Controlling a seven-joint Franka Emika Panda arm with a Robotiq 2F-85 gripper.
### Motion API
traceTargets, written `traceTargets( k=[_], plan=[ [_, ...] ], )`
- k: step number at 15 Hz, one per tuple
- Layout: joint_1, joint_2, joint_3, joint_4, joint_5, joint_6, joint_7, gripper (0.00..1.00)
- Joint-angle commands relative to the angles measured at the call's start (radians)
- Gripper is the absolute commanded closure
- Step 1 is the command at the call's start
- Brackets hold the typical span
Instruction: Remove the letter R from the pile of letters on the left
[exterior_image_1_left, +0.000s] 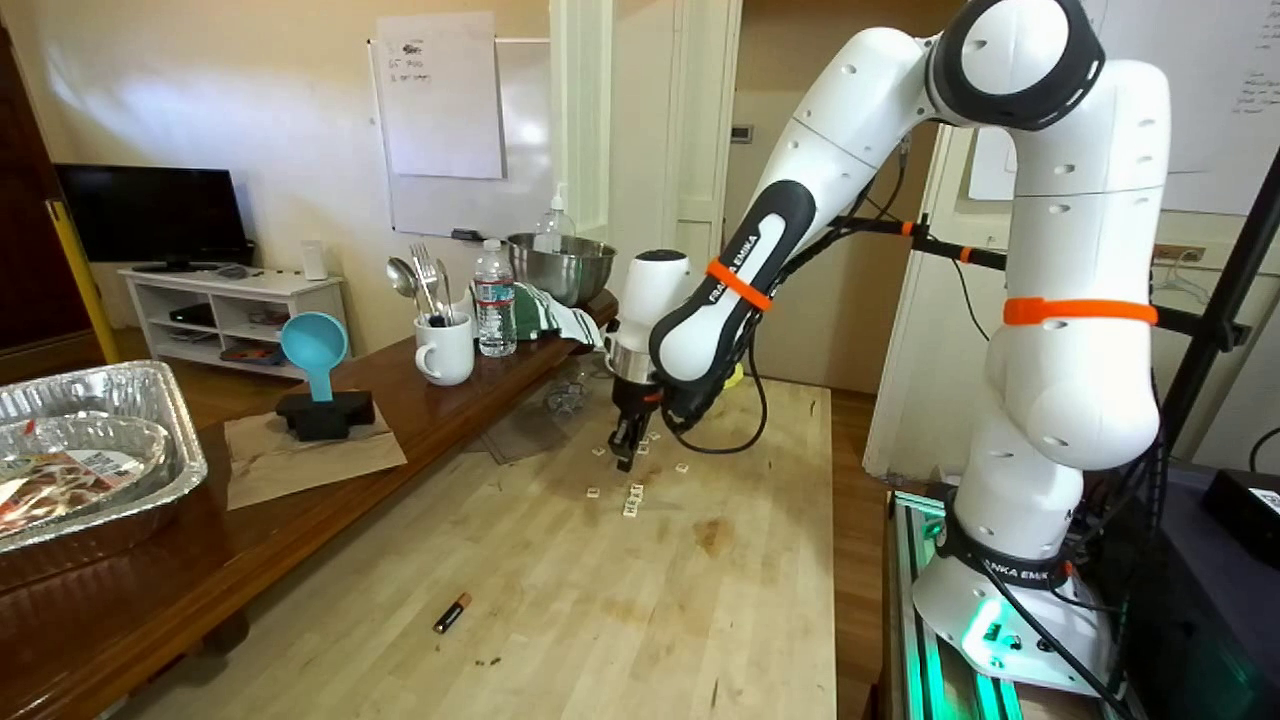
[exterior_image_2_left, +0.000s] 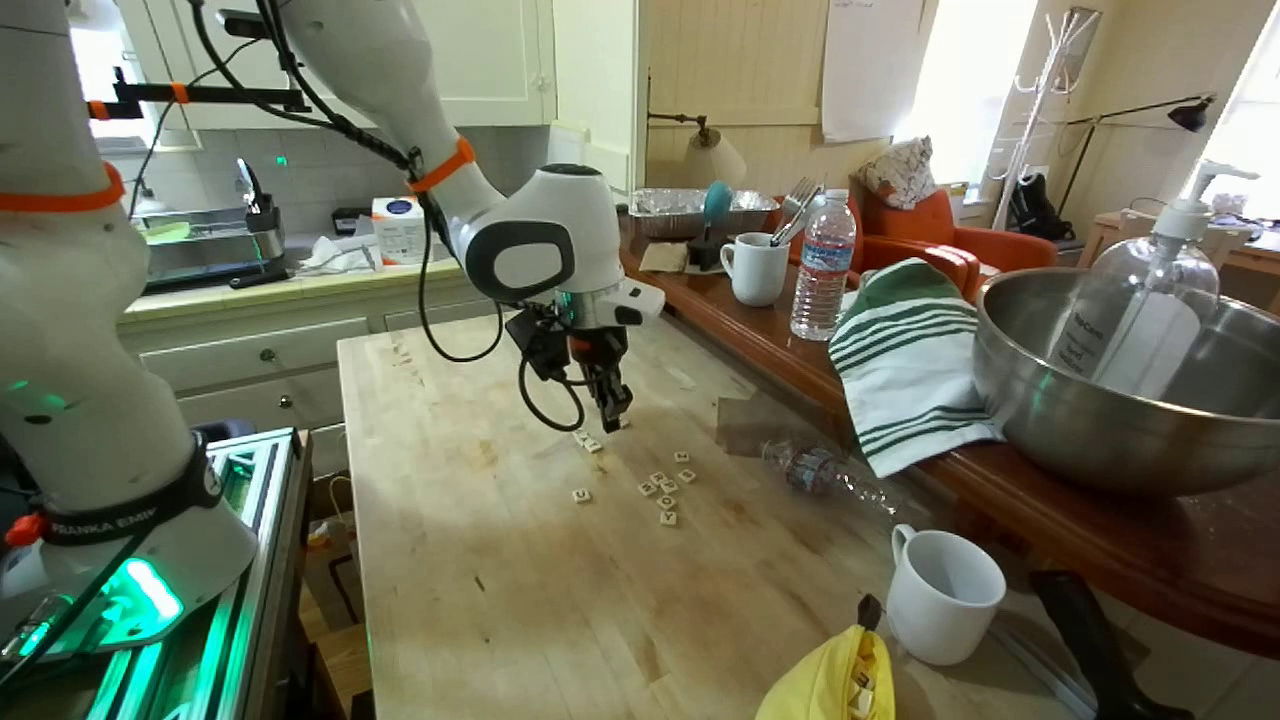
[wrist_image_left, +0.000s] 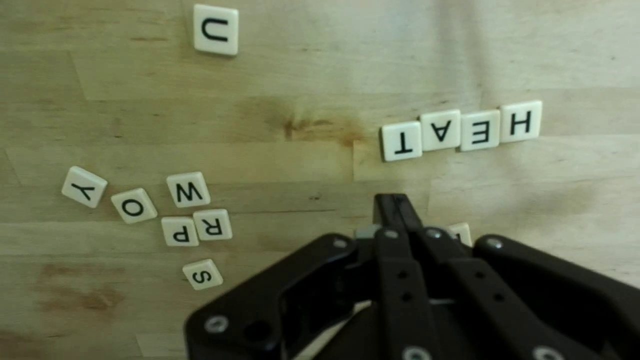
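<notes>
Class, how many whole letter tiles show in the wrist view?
11: U upper left; Y, O, P, R, S and a W or M at left; T, A, E, H in a row right of centre. The gripper partly hides another tile, maybe more.

Arm: white, rounded, black trim; I read FRANKA EMIKA.
Straps: orange.
Cables: black, some looped.
Base: white, lit bright green.
Gripper: black; I see pale round screws.
</notes>
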Motion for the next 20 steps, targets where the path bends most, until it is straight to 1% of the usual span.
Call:
traceTargets(
  k=[1,6,15,20],
  plan=[
    [-0.002,-0.01,0.032,-0.007,0.053,0.012,-0.042,1.0],
    [-0.002,0.031,0.059,0.03,0.079,0.029,-0.075,1.0],
    [-0.011,0.121,0.084,0.104,0.104,0.049,-0.114,1.0],
    [-0.01,0.17,0.069,0.131,0.077,0.056,-0.098,1.0]
  ],
)
